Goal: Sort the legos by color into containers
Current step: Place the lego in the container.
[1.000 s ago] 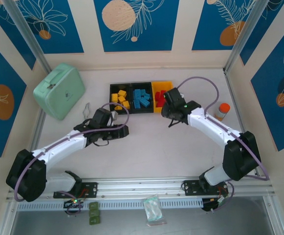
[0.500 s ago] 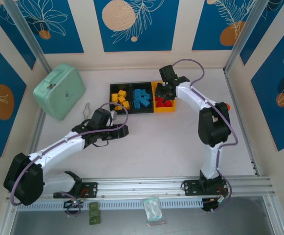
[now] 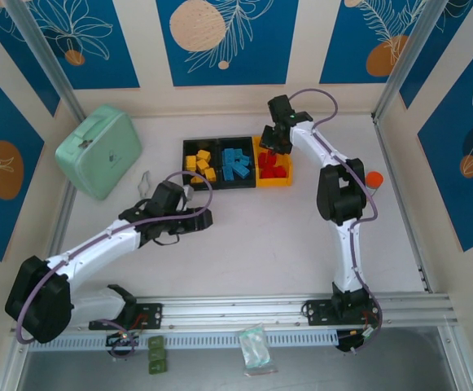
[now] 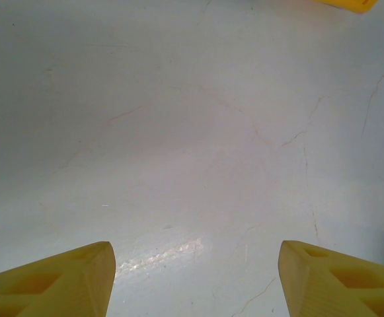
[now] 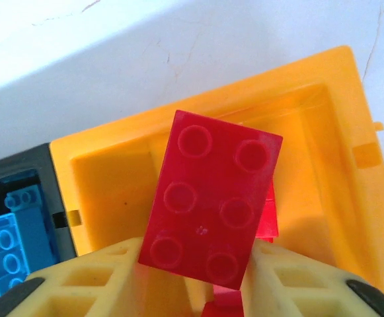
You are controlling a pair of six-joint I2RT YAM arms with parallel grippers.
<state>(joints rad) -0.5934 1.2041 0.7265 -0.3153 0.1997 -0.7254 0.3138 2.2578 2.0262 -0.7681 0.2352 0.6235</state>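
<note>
Three joined containers stand at the back middle: a black bin of yellow legos (image 3: 199, 163), a black bin of blue legos (image 3: 236, 163) and a yellow bin (image 3: 273, 184) with red legos (image 3: 273, 169). My right gripper (image 3: 275, 140) hangs over the yellow bin's far end. In the right wrist view its fingers (image 5: 198, 264) press the lower end of a tilted red lego (image 5: 211, 198) above the yellow bin (image 5: 337, 132); more red bricks lie below. My left gripper (image 3: 208, 218) hovers low in front of the bins, open (image 4: 195, 277) over bare table.
A mint-green case (image 3: 99, 151) sits at the back left. An orange-capped bottle (image 3: 373, 181) stands by the right wall, close to the right arm's elbow. A small clear object (image 3: 145, 181) lies left of the left gripper. The white table (image 3: 252, 244) stretches in front of the bins.
The right arm has swung from in front of the bins back, and now reaches over the yellow bin with the red lego. The left arm has stayed put.
</note>
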